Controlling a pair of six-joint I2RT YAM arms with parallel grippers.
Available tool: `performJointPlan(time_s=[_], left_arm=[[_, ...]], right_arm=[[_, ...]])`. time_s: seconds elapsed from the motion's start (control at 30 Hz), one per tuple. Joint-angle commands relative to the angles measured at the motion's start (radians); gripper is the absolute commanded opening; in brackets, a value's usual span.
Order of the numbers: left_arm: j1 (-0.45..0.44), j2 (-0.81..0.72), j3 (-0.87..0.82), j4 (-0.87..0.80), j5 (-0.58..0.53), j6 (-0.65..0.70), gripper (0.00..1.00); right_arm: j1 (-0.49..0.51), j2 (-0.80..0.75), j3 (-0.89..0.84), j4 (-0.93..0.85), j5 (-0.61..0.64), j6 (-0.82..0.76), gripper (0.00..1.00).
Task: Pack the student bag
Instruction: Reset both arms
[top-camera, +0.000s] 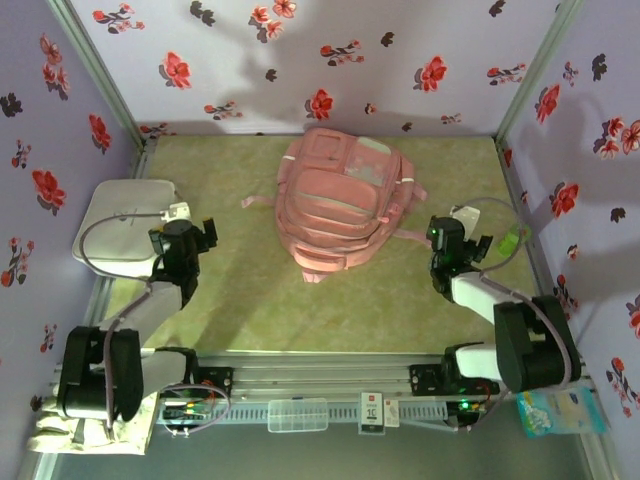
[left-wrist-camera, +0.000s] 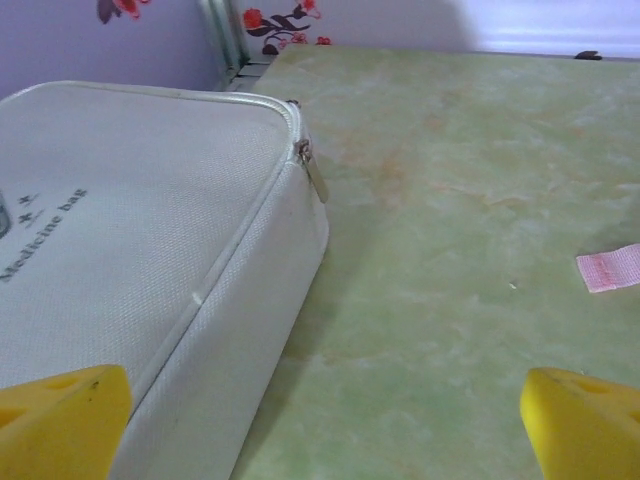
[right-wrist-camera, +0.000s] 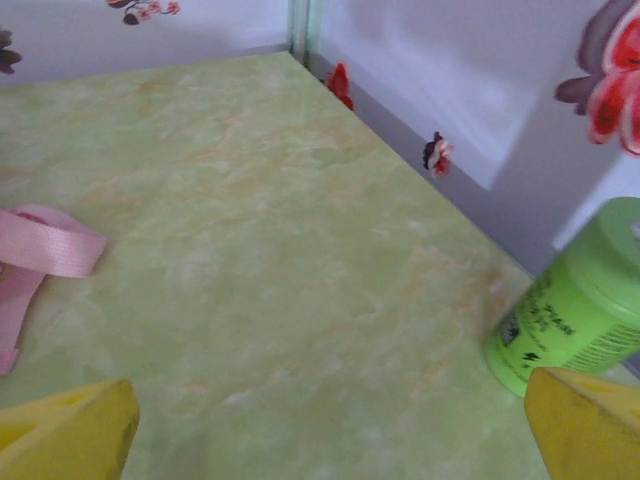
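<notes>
- Top camera: the student bag (top-camera: 340, 205) lies flat on the far middle of the bench (top-camera: 300, 320), paler pockets facing up, pink straps poking out on both sides.
- Same view: a white zip case (top-camera: 120, 232) sits well to the left of the student bag, by the left wall. A small green tub (top-camera: 512, 240) stands well to the bag's right, by the right wall.
- The left claw (left-wrist-camera: 320, 430) hangs to the left of the bag and a bit nearer, just beside the case. The right claw (right-wrist-camera: 325, 430) is on the bag's right, near the tub. Neither touches the bag.
- The left wrist camera gives what the top one can't: the case's woven fabric, a metal zip pull (left-wrist-camera: 313, 172) at its corner, and "Medicine bag" printed on the lid.
- Its yellow fingertips (left-wrist-camera: 60, 420) sit far apart in the bottom corners, so that claw is spread wide and holds nothing.
- A pink strap end (left-wrist-camera: 608, 268) pokes in from the bag's side.
- Right wrist camera: this claw is wide open and empty too. The tub sits right by one fingertip, but contact can't be made out. A pink strap loop (right-wrist-camera: 50, 245) lies flat on the bag's side.
- The bench is pale green and marbled with faint orange veins.
- The lilac walls (top-camera: 400, 50) have red and dark flowers, with metal posts (top-camera: 100, 70) in the corners.
- Nearer than the bag, past the bench edge, are a clear plastic box (top-camera: 297, 414) and a teal packet (top-camera: 555, 410).
</notes>
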Motion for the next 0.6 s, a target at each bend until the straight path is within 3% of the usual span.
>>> performJointPlan(time_s=[0.0,0.37,0.57], left_arm=[[0.039,0.052,-0.031,0.184,0.216,0.101,1.00],[0.151,0.253,-0.098,0.496,0.494,0.133,1.00],[0.157,0.356,-0.097,0.585,0.508,0.136,1.00]], right_arm=[[-0.015,0.052,-0.014,0.181,-0.067,-0.088,0.99],[-0.105,0.172,-0.092,0.441,-0.318,-0.101,0.99],[-0.110,0.246,-0.090,0.503,-0.352,-0.107,0.99]])
